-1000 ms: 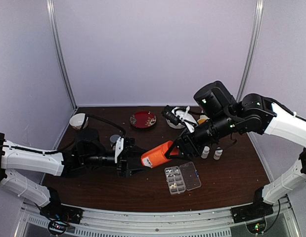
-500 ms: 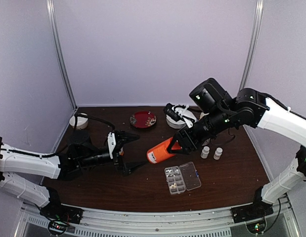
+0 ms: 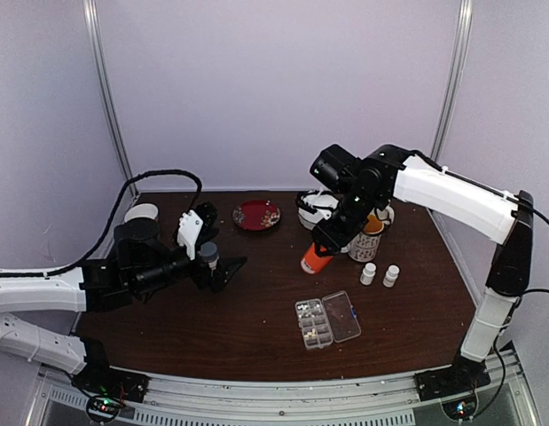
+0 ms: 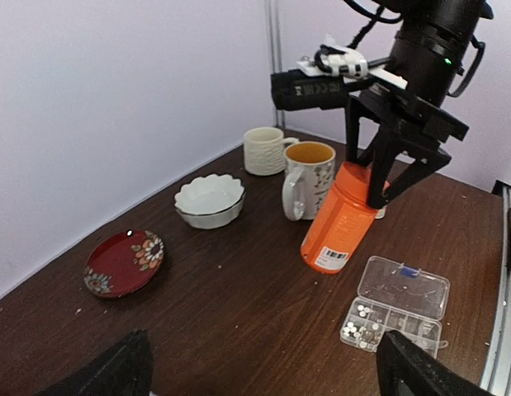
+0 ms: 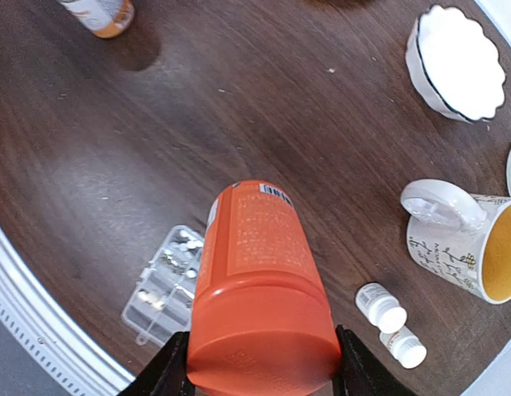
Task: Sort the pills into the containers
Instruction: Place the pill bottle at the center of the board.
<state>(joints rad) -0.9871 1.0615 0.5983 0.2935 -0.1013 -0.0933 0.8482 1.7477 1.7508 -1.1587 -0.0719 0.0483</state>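
Note:
The clear pill box (image 3: 327,320) lies open on the table near the front, with its lid flat to the right. It also shows in the left wrist view (image 4: 397,304) and the right wrist view (image 5: 164,282). Whitish pills (image 4: 360,323) sit in its near compartments. My right gripper (image 3: 328,238) is shut on a large orange bottle (image 3: 315,256). It holds the bottle (image 5: 257,272) tilted, base down, behind the box. My left gripper (image 3: 223,268) is open and empty, well left of the box.
Two small white bottles (image 3: 380,274) stand right of the orange bottle, with a patterned mug (image 3: 364,245) behind them. A red plate (image 3: 256,215) and white bowl (image 4: 209,200) sit at the back. A grey-capped bottle (image 3: 207,256) stands by my left gripper.
My right gripper has carried the orange bottle back and to the right and turned it from lying to nearly upright. My left gripper has drawn away to the left.

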